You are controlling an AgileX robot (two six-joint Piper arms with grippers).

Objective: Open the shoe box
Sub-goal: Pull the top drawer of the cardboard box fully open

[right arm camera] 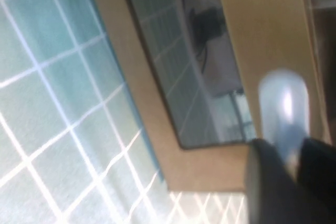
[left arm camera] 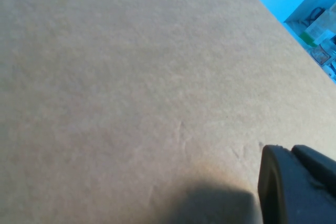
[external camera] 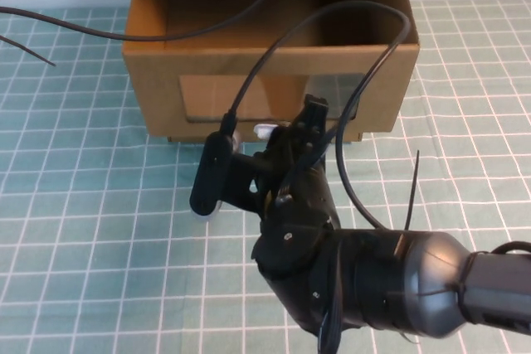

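High view: the shoe box [external camera: 166, 80] stands at 12 o'clock on the checked table cover [external camera: 83, 230]. Its top is open and the inside walls show. A clear window [external camera: 207, 97] is set in the front wall. The right gripper [external camera: 290, 124] reaches in from 5 o'clock and sits just before that front wall, at the window's lower edge. Jaw state: cannot tell. A black cable [external camera: 332, 31] arcs over the box.

Left wrist view: the left gripper [left arm camera: 296, 187] lies close against a plain cardboard surface that fills the frame. Jaw state: cannot tell.

Right wrist view: the box's front wall and window are seen close up, with the table cover beside them.
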